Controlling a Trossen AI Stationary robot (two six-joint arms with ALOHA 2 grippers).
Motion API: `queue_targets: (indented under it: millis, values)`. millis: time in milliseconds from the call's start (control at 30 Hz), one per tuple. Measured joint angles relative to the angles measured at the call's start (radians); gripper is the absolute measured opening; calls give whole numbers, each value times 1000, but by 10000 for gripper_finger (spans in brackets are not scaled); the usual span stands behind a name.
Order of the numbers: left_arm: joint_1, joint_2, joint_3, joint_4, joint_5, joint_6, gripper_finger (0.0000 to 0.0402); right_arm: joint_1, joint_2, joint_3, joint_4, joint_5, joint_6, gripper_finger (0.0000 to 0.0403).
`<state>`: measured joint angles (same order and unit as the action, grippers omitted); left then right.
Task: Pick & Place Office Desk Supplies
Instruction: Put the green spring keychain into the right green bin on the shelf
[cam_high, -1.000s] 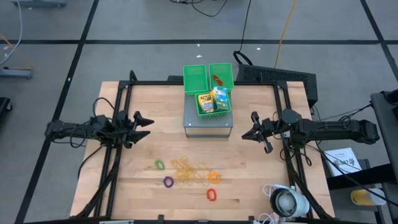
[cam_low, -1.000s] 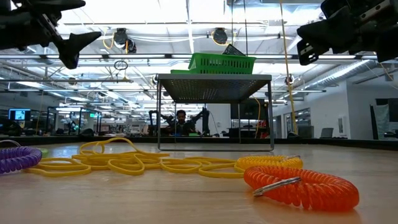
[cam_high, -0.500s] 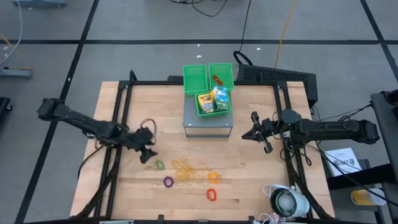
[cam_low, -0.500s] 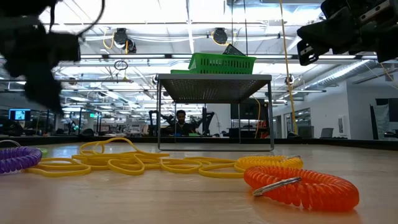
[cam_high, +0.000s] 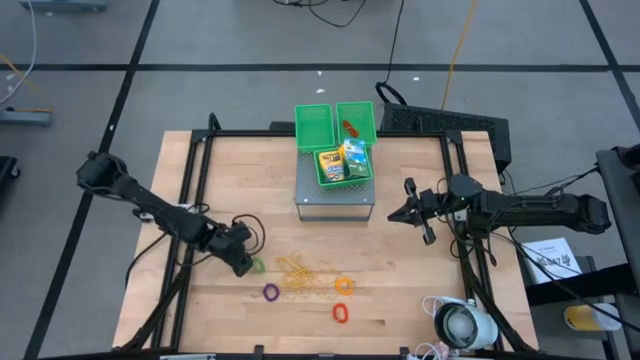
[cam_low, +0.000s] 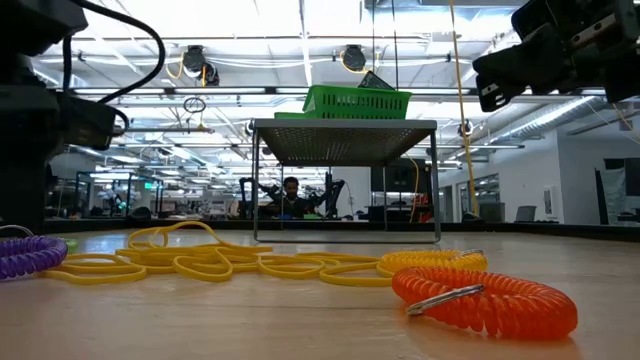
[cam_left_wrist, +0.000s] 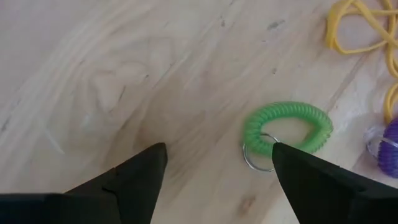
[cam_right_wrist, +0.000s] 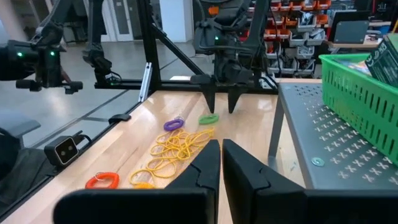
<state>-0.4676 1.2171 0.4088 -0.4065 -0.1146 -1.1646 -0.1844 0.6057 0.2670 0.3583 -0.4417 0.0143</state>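
My left gripper (cam_high: 246, 256) is open and points down at the table just left of the green coil ring (cam_high: 257, 265). In the left wrist view (cam_left_wrist: 217, 158) the green ring (cam_left_wrist: 286, 132), with its metal loop, lies flat beside one fingertip, apart from it as far as shows. The purple ring (cam_high: 270, 292), the yellow rubber bands (cam_high: 300, 273), the orange ring (cam_high: 344, 285) and the red ring (cam_high: 340, 313) lie flat on the wood. The crayon box (cam_high: 330, 163) and the green-white packet (cam_high: 353, 158) stand in a green bin. My right gripper (cam_high: 393, 214) is shut and hovers right of the stand.
A grey metal stand (cam_high: 334, 203) at the table's far middle carries three green mesh bins (cam_high: 313, 125). A white round device with cables (cam_high: 460, 325) sits at the near right corner. Black frame rails (cam_high: 190, 200) run along both sides. Bare wood lies left of the rings.
My left arm has swung from a level hover at the table's left side toward the near edge. It has tipped its gripper downward and come low beside the green ring. The rings and bands have stayed in place.
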Motion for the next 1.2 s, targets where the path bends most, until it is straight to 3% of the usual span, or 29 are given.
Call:
queue_targets:
  millis: [267, 500, 800, 1000, 1200]
  values:
    - [-75, 6, -11, 31, -108, 73, 310, 0, 5, 0, 1, 0, 0, 6]
    - [-121, 26, -17, 106, -272, 195, 310, 0, 5, 0, 0, 1, -3, 6]
    - [-115, 169, -10, 208, -328, 189, 310, -5, 16, 0, -7, 43, -8, 6]
    - [-115, 180, -11, 236, -346, 217, 308, -9, 22, -1, -11, 51, -2, 6]
    - [-113, 180, -13, 253, -327, 263, 248, -9, 22, -1, -10, 49, 0, 6]
